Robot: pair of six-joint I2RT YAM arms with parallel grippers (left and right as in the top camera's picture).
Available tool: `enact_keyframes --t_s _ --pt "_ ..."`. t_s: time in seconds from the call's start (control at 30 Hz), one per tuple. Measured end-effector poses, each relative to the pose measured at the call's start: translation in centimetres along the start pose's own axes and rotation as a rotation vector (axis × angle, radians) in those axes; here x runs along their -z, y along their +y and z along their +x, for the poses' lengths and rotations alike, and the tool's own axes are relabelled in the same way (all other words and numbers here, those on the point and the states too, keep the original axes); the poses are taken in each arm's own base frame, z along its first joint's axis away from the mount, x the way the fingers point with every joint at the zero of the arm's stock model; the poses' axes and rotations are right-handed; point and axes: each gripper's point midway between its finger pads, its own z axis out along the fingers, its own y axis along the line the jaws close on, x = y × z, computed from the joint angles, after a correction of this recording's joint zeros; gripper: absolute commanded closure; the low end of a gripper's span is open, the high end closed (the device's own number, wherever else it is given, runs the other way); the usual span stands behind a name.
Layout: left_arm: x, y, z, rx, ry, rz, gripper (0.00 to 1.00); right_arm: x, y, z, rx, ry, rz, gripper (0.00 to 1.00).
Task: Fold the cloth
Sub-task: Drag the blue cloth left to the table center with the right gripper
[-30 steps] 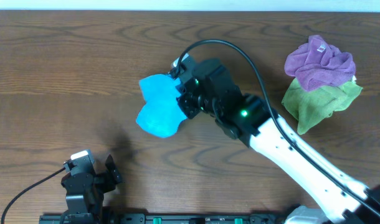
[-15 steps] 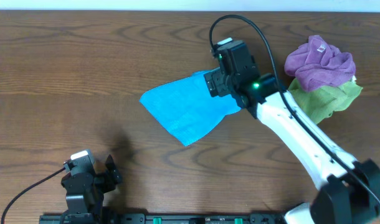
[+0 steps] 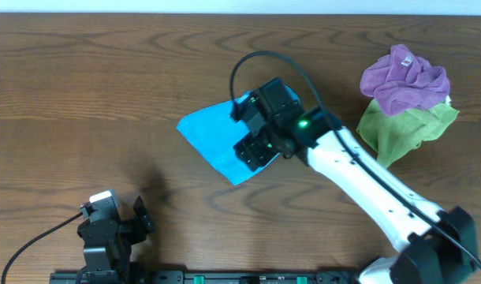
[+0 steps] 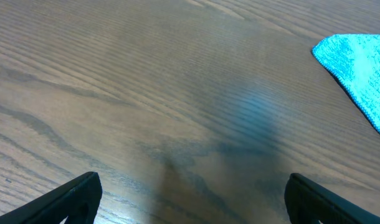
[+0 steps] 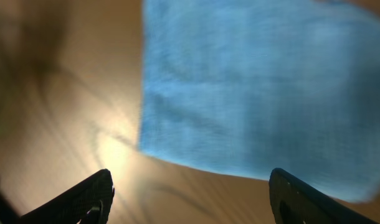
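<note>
The sky-blue cloth (image 3: 209, 134) lies spread flat near the middle of the table, one corner pointing left. My right gripper (image 3: 250, 150) hovers over its right part and hides that side from above. In the right wrist view the cloth (image 5: 258, 93) fills the upper frame, and the right gripper (image 5: 190, 199) stands open with only bare wood between its fingers. My left gripper (image 3: 114, 225) rests open at the near left edge, well away from the cloth. The left wrist view shows the left gripper (image 4: 190, 205) with both fingers wide apart, and a cloth corner (image 4: 361, 62) at far right.
A purple cloth (image 3: 404, 77) lies crumpled on a light green cloth (image 3: 398, 130) at the far right of the table. The right arm's black cable (image 3: 252, 59) loops above the blue cloth. Brown wood table (image 3: 83, 95) stretches to the left.
The cloth was bunched in my shut right gripper, then got drawn out flat. The right gripper has opened, let it go and swung back left over it. The left arm stayed still.
</note>
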Motion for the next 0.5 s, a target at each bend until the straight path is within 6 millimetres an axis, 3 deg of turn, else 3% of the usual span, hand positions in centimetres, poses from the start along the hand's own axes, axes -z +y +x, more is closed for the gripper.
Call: enact_keyframes --t_s 0.13,0.27,0.5 --pt "0.0 0.0 0.0 0.0 0.0 0.0 0.05 -2.6 1.5 1.0 0.036 0.073 -0.045 0.19" --pt "0.0 0.0 0.0 0.0 0.0 0.0 0.05 -5.1 1.7 2.4 0.04 0.152 -0.065 0.18" --pt "0.0 0.0 0.0 0.0 0.0 0.0 0.05 -7.7 2.0 4.3 0.054 0.245 -0.086 0.19"
